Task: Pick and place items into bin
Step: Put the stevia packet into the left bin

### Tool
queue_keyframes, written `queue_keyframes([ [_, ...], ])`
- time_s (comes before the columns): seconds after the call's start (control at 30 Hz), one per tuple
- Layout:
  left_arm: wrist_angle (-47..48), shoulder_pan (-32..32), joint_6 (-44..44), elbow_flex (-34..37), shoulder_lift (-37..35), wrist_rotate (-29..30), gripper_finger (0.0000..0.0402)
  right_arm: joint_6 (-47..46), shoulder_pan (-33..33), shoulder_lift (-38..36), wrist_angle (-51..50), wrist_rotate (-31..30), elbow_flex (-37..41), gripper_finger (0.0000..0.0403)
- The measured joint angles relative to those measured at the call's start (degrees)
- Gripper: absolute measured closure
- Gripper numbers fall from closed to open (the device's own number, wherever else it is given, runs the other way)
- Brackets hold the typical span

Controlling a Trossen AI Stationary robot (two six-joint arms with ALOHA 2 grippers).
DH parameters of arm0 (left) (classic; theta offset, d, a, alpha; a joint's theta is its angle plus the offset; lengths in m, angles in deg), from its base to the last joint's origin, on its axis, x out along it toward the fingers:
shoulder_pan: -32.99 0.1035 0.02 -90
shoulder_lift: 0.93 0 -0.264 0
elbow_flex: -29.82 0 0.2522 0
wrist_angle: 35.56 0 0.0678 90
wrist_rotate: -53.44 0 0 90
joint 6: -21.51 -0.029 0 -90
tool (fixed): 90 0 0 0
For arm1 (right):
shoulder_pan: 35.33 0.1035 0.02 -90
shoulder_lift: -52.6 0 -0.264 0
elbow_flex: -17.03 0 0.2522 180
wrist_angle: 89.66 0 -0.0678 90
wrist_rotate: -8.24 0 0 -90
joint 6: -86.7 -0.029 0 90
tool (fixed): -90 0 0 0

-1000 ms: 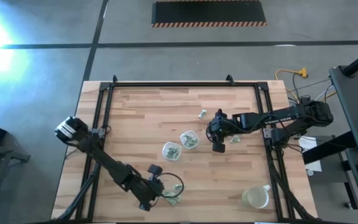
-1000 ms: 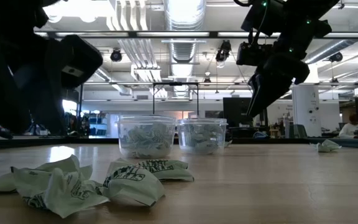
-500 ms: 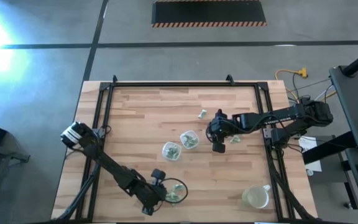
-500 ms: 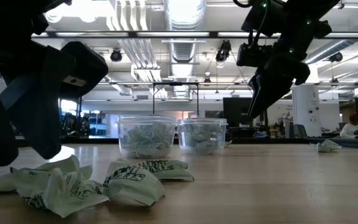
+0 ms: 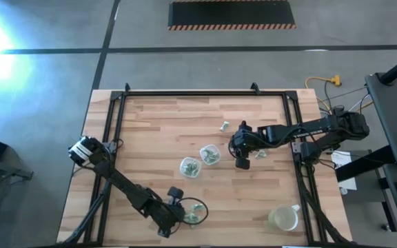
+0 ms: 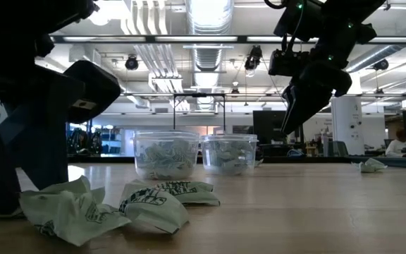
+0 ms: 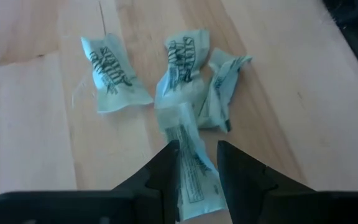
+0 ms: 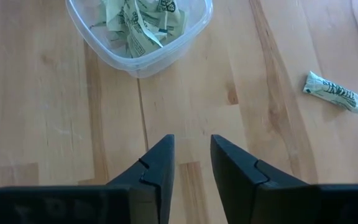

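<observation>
Several pale green-and-white wrapper items (image 7: pixel 110 74) lie in a cluster near the table's front edge (image 5: pixel 196 218). My left gripper (image 7: pixel 197 152) stands open and slants down over them. One wrapper (image 7: pixel 194 177) lies between its fingers; I cannot tell whether they touch it. In the low view the left gripper (image 6: pixel 20 190) reaches down to the table beside the wrappers (image 6: pixel 76 212). Two small clear bins (image 5: pixel 190 167) (image 5: pixel 209 155) hold more wrappers at mid-table. My right gripper (image 8: pixel 191 146) hovers open and empty just right of them (image 5: pixel 240 164).
Single wrappers lie loose toward the far side (image 5: pixel 224 126) and beside the right gripper (image 8: pixel 333 92). A yellowish-white mug (image 5: pixel 283 219) stands at the near right corner. A black frame (image 5: pixel 185 93) borders the table. Bare wood lies between the bins and the near cluster.
My left gripper has sunk toward the table and moved a little right, onto the wrapper cluster at the front edge. In the low view its fingers now stand on the table at the wrappers' left end.
</observation>
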Motion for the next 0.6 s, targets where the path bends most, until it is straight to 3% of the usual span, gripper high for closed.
queue_keyframes([
  [0.37,0.75,0.02,-0.01,0.57,0.0,2.3,0.0318,0.0,0.02,0.02,0.24,0.01,0.02,0.0306],
  [0.6,2.28,0.04,-0.01,0.64,-0.04,3.27,0.0373,0.0,0.01,0.04,0.37,-0.02,0.02,0.0315],
])
